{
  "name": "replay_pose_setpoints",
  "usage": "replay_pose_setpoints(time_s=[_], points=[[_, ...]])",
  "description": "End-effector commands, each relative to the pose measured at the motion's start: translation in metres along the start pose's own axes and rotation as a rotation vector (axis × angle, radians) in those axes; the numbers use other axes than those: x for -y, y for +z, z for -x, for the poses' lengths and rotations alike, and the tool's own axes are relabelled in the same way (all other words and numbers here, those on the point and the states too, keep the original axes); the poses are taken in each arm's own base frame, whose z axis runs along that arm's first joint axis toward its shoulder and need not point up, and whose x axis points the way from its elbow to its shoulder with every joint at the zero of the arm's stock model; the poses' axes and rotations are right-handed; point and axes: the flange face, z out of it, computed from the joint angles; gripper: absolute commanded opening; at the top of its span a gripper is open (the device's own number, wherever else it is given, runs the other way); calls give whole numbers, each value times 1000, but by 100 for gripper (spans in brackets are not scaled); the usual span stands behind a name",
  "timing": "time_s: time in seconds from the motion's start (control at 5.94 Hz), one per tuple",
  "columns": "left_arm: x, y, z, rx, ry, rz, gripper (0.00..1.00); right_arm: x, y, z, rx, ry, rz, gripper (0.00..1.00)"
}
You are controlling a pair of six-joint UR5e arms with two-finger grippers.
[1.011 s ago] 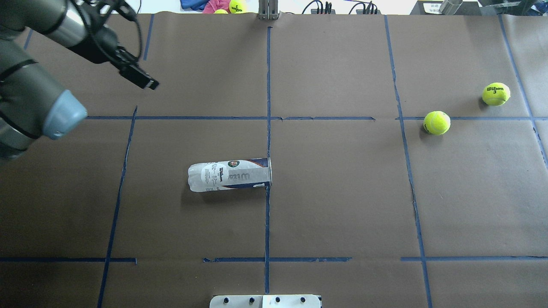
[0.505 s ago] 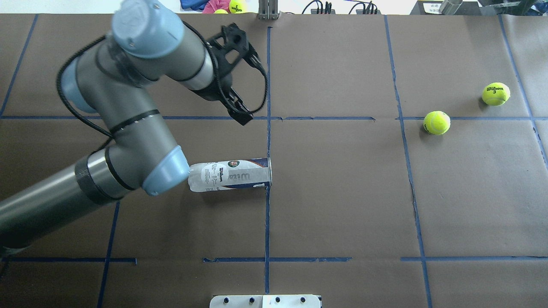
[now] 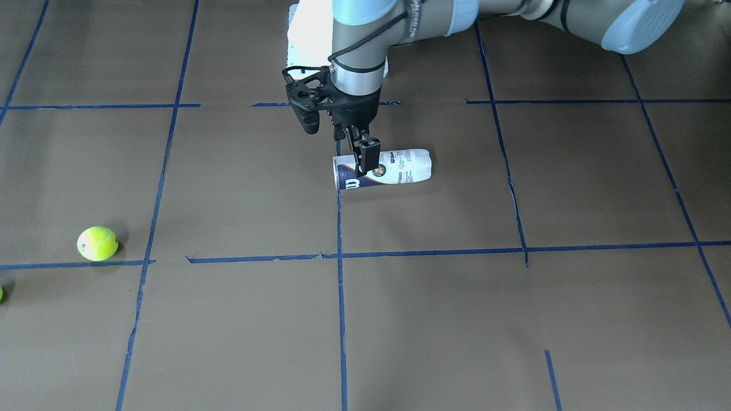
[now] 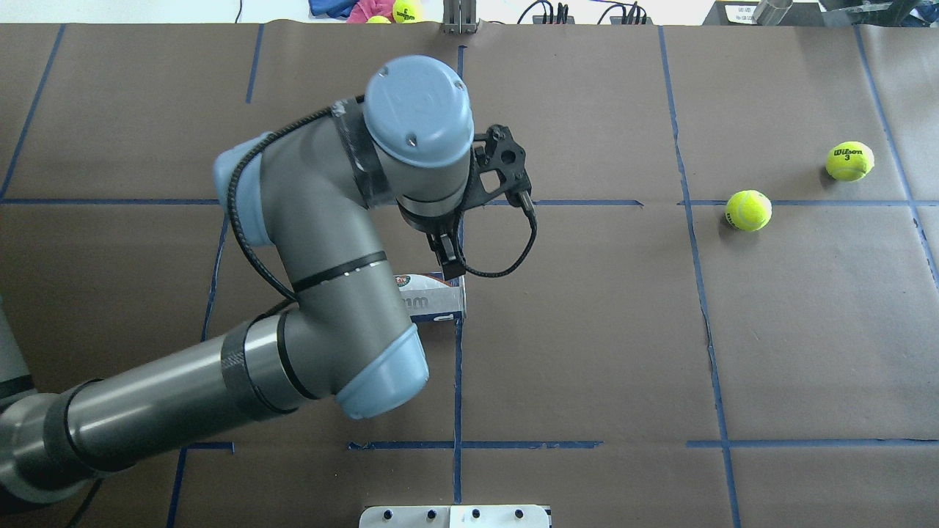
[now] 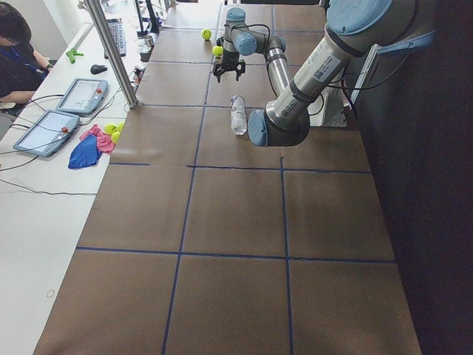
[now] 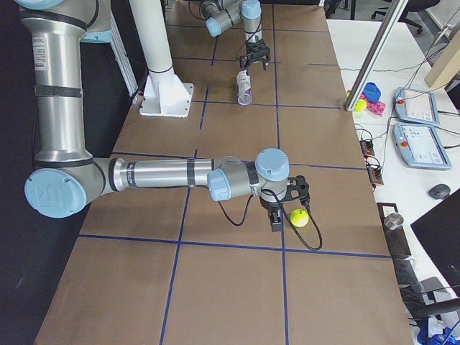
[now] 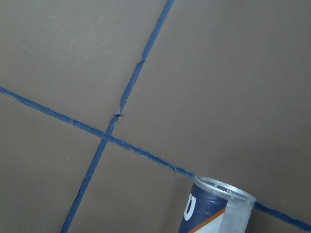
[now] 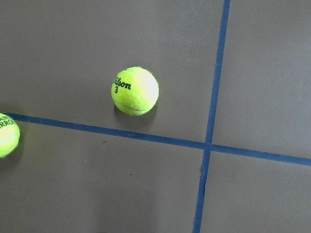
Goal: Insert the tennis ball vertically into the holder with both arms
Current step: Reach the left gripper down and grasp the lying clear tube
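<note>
left arm [image 4: 315, 220] bent over table | end effector [image 3: 360, 164] vertical, above holder [image 3: 400, 168] mouth

Left pincer [image 3: 364, 164] seemingly over holder [image 3: 402, 166], balls [image 4: 748, 210] far right

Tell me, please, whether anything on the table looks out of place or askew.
The holder lies on its side, open mouth pointing sideways, not upright as a vertical insertion needs. The blue tape lines are frayed at a few joints. Nothing else stands out.
</note>
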Motion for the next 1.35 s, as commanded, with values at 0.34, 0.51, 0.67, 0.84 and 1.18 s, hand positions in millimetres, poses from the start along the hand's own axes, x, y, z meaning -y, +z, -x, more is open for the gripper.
replay_pose_setpoints(time_s=[0.34,0.51,0.67,0.84,1.18], points=[[12,70,-60,43,157,216,100,-1,2,-2,0,5,5,100],[18,74,-60,43,154,216,100,-1,2,-2,0,5,5,100],[25,90,-58,45,149,216,100,-1,2,-2,0,6,6,100],[29,101,-57,46,148,208,100,-1,2,-2,0,6,6,100],[32,111,-56,47,144,201,100,-1,3,-3,-1,9,8,100]])
